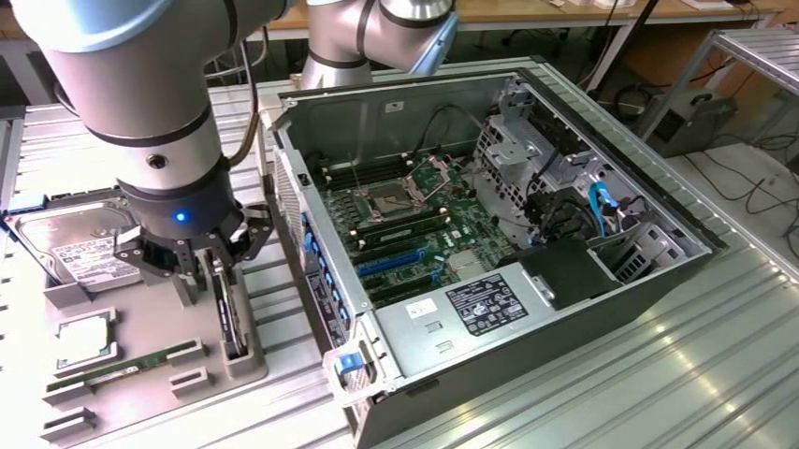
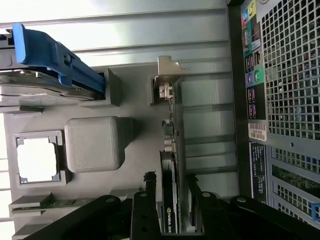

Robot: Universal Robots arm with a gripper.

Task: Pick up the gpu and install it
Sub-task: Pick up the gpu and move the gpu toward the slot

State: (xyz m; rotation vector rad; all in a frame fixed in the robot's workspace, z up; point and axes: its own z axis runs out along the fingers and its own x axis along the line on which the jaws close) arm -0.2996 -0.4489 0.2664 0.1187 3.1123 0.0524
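Note:
The gpu [image 1: 228,313] is a thin black card standing on edge in a slot of the grey fixture tray [image 1: 150,318], on the exterior view's left of the open computer case [image 1: 624,299]. My gripper [image 1: 204,271] hangs directly over its near end. In the wrist view the gpu [image 2: 169,165] appears edge-on, and my gripper [image 2: 170,179] straddles it. One of the black fingers [image 2: 149,190] sits on each side of the card, with a small gap showing on at least one side. The gripper is open.
The tray also holds a silver hard drive [image 1: 81,248] in a blue caddy [image 2: 50,50], a CPU [image 1: 85,337] and a green RAM stick [image 1: 125,363]. The motherboard's blue slots [image 1: 393,262] lie inside the case. The case's rear panel [image 2: 285,100] is close beside the card.

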